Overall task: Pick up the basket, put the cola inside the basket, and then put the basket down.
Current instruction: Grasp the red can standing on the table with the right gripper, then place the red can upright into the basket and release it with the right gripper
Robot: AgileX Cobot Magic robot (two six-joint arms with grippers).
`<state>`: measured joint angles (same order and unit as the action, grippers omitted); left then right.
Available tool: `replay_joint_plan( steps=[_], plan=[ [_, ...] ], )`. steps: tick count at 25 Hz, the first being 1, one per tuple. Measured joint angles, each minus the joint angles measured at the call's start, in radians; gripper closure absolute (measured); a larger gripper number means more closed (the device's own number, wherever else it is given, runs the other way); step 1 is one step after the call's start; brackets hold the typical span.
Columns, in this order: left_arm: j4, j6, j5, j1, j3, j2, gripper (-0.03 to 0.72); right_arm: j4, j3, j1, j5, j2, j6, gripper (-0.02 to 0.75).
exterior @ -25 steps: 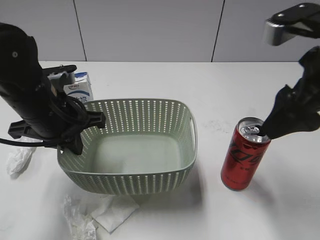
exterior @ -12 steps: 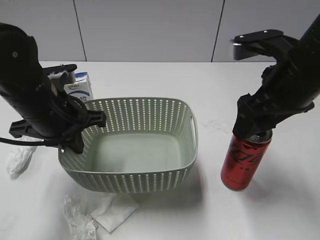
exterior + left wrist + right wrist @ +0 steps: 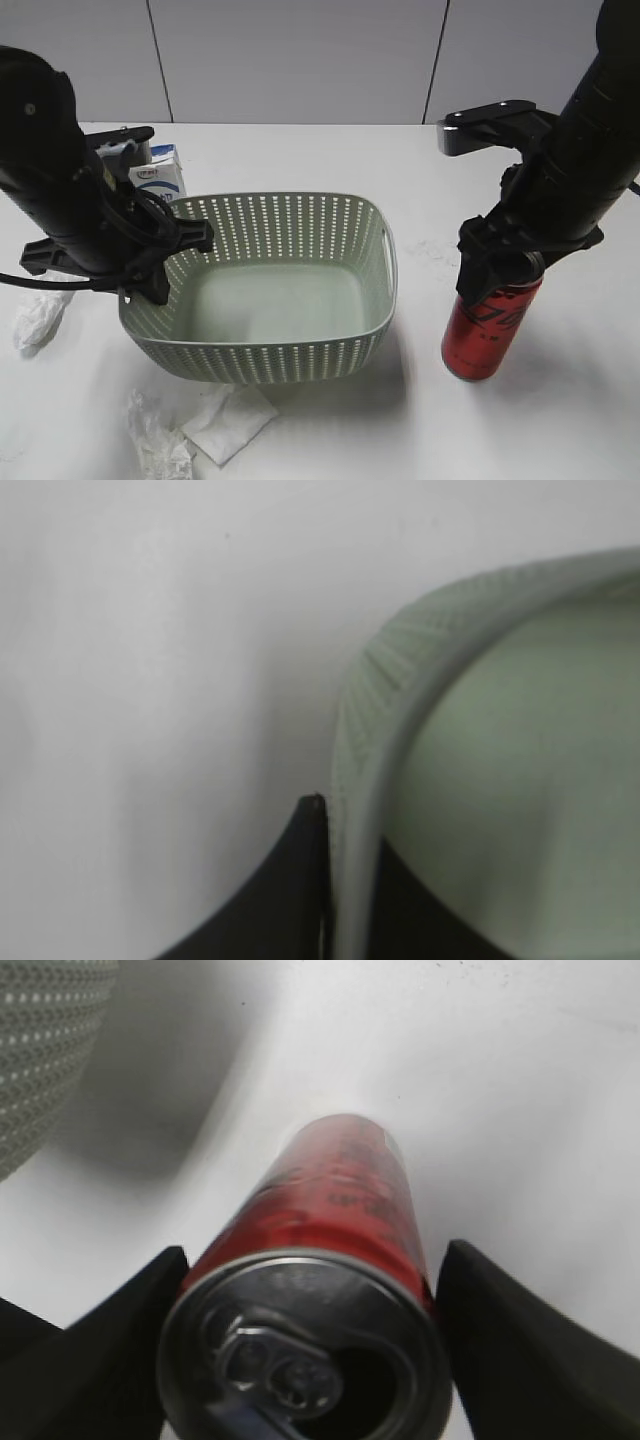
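Observation:
The pale green basket (image 3: 270, 362) sits left of centre on the white table. My left gripper (image 3: 160, 270) is shut on its left rim; in the left wrist view the rim (image 3: 372, 710) runs between the two black fingers (image 3: 285, 890). The red cola can (image 3: 485, 335) stands upright to the right of the basket. My right gripper (image 3: 500, 268) is lowered over the can's top. In the right wrist view the black fingers (image 3: 115, 1335) flank the silver top of the cola (image 3: 340, 1190), open around it. The basket is empty.
A white-and-blue milk carton (image 3: 160, 180) stands behind the left arm. Crumpled plastic (image 3: 38, 315) lies at the left edge, more plastic (image 3: 160, 445) and a white napkin (image 3: 232, 420) in front of the basket. The basket's wall (image 3: 40, 1040) shows at the right wrist view's upper left.
My right gripper has come down and leftward from above the can until its fingers sit around the can's top. The basket has risen very slightly in the left gripper.

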<state>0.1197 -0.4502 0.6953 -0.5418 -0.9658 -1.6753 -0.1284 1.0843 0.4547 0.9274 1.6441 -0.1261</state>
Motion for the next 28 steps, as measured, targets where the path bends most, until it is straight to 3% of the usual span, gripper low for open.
replay_joint_plan(
  steps=[8,16,23,26,28],
  plan=[
    [0.001,0.000,-0.005,0.000,0.000,0.000,0.690,0.031,0.041,0.001,0.096,0.000,0.001,0.221],
    [0.001,0.000,-0.005,0.000,0.000,0.000,0.690,0.102,0.301,0.001,0.258,-0.017,0.001,0.221],
    [0.002,0.000,-0.005,0.000,0.000,0.000,0.690,-0.065,0.573,0.004,0.265,-0.055,0.001,0.221],
    [0.002,0.000,-0.005,0.000,0.000,0.000,0.690,-0.158,0.629,0.027,0.265,-0.059,-0.019,0.221],
    [0.002,0.000,-0.005,0.000,0.000,0.000,0.690,-0.156,0.635,0.063,0.266,-0.058,-0.025,0.221]
  ],
)
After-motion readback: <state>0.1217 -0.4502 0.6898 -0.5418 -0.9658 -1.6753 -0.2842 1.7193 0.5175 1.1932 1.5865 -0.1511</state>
